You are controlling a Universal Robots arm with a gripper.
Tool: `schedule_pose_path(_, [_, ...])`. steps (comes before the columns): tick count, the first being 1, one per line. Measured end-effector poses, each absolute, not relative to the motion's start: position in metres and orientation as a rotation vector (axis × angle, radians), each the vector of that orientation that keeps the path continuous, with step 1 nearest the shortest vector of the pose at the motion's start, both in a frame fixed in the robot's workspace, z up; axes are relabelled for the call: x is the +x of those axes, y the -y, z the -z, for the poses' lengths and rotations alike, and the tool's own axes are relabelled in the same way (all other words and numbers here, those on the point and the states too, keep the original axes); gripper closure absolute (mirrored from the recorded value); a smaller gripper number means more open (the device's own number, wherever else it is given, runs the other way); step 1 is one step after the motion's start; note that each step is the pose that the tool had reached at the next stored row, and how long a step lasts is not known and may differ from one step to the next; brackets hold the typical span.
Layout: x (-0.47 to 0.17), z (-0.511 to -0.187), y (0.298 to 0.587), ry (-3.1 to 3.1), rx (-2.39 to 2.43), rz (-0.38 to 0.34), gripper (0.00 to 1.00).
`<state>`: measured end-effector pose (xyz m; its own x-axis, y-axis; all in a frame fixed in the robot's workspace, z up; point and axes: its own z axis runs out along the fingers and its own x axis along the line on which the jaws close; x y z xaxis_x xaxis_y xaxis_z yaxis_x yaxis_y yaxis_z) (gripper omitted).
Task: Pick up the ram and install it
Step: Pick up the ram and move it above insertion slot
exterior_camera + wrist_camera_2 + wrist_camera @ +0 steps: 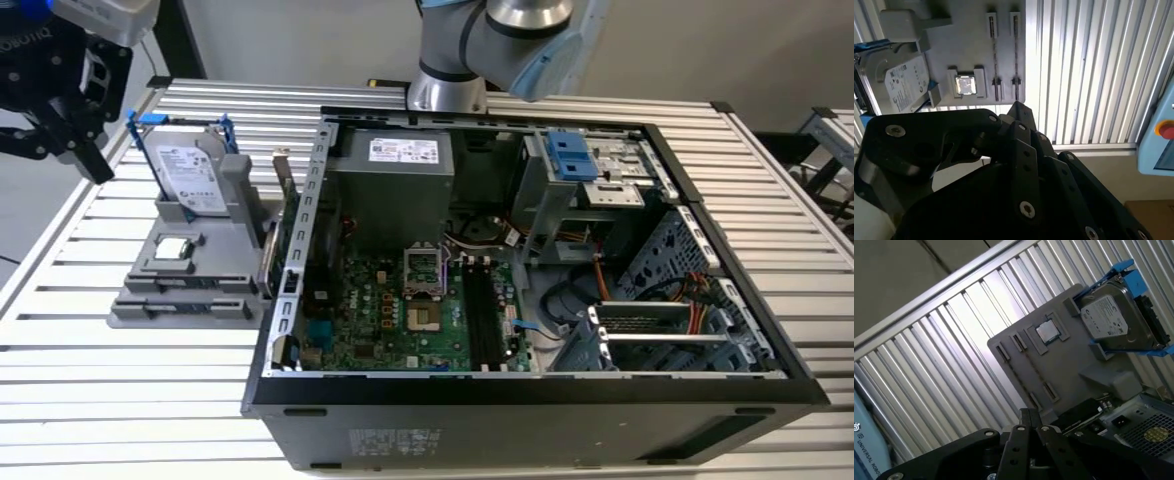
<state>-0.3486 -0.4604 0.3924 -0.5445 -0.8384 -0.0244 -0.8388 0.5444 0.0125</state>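
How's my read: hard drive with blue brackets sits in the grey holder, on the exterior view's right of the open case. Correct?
Not quite. The hard drive sits in the grey holder, but on the exterior view's left of the open case, not its right. The exterior view shows it.

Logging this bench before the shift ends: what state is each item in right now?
Black computer case: lying on its side, open, panel off.
Silver-labelled hard drive with blue brackets: leaning upright in grey plastic holder.
Small square silver processor chip: flat in holder's recess.
Black gripper: in the air beside holder, touching nothing.
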Motion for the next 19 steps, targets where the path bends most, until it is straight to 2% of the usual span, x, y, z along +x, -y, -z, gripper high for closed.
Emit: schedule_pose_path(19, [-0.3486, -0.3925, 0.4604, -2.56, -1.798, -0.038, 1.0])
